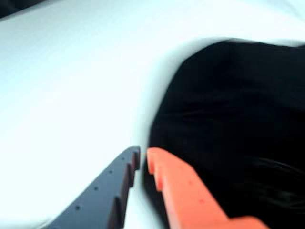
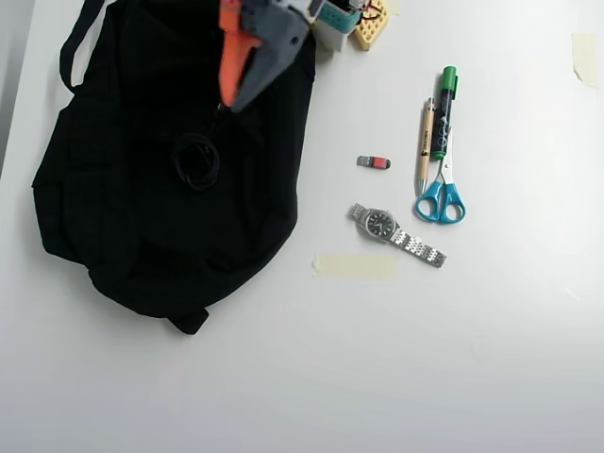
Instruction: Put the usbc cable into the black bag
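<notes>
The black bag (image 2: 123, 208) lies floppy at the left of the white table in the overhead view, its strap loop at the top left. The usbc cable (image 2: 179, 165), a small black coil, rests on top of the bag's fabric near its middle. My gripper (image 2: 229, 102) hovers over the bag's upper part, just above and right of the coil, with nothing in it. In the blurred wrist view the grey and orange fingertips (image 1: 143, 153) stand nearly together at the edge of the bag (image 1: 238, 95).
Right of the bag in the overhead view lie a red-and-black USB stick (image 2: 374, 162), a wristwatch (image 2: 394, 234), blue scissors (image 2: 441, 200), a pen (image 2: 427, 142), a green marker (image 2: 444, 109) and a strip of tape (image 2: 355, 265). A yellow breadboard (image 2: 370, 28) sits by the arm's base.
</notes>
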Controlling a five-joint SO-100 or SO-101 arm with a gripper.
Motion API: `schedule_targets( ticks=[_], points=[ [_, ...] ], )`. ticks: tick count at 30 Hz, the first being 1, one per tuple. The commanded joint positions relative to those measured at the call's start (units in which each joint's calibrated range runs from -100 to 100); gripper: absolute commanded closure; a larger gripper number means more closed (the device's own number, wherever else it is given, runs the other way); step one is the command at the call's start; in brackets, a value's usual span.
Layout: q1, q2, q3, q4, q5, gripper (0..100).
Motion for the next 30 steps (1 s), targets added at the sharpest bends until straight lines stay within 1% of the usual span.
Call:
schedule_targets(
  ticks=[1,3,7,11,16,20,21,24,30],
  points=[
    [-16.1,-14.3,15.8,0.9,0.5,98],
    [-18.5,-19.6,23.5,0.9,0.4,98],
    [-20.0,-31.2,32.6,1.2,0.7,98],
    [-19.9,-42.8,41.6,6.7,0.9,98],
    [-19.4,-42.8,48.3,15.7,0.6,98],
    [-18.7,-42.8,48.3,26.3,0.5,98],
    [-18.7,-42.8,48.3,26.9,0.5,98],
    [-18.7,-43.0,48.3,36.2,0.9,98],
    [-19.4,-42.9,48.3,35.8,1.0,98]
  ],
)
